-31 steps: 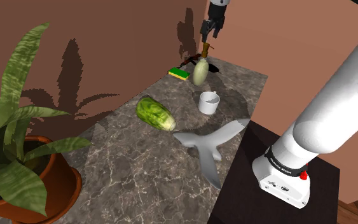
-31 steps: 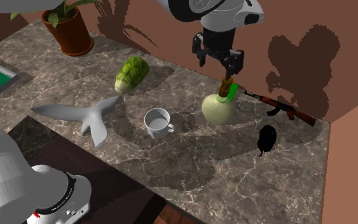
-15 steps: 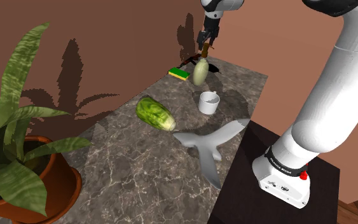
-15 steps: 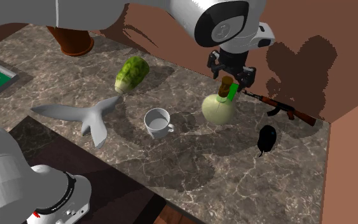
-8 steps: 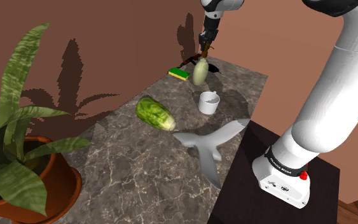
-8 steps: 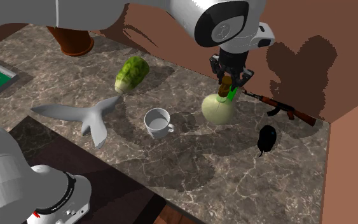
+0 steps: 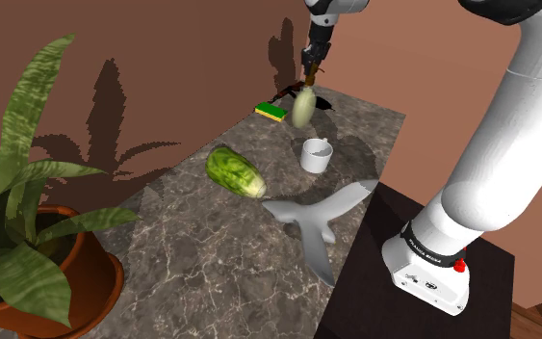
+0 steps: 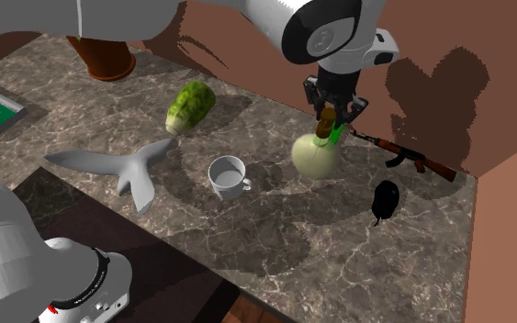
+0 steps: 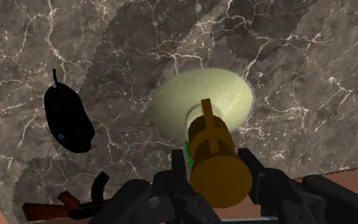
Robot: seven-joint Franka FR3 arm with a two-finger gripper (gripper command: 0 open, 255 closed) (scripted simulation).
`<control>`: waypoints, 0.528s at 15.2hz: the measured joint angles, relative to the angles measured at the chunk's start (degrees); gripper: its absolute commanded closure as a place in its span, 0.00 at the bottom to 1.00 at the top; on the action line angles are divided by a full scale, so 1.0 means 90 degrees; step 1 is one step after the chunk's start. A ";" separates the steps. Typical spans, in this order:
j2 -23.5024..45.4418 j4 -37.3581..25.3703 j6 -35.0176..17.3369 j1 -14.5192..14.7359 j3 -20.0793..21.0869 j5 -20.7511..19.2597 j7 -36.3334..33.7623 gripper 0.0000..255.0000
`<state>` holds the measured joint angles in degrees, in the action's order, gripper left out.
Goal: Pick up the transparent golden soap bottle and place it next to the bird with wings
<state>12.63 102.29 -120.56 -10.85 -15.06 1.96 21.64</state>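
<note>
Your claw (image 8: 331,119) clamps the brown pump of the pale golden soap bottle (image 8: 315,157) at the desk's (image 8: 275,248) walled corner, well apart from the grey winged bird (image 8: 118,170). Held so high, the round body may swing, slip or clip the mug (image 8: 228,176) en route.
</note>
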 measured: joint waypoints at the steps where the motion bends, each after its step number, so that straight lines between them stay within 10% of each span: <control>1: -0.0022 -0.0046 0.0067 0.0003 -0.0001 -0.0008 -0.0006 1.00; 8: -0.0134 -0.0493 0.0620 -0.0001 -0.0016 -0.0043 -0.0010 1.00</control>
<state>11.42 97.85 -114.98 -10.86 -15.20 1.58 21.55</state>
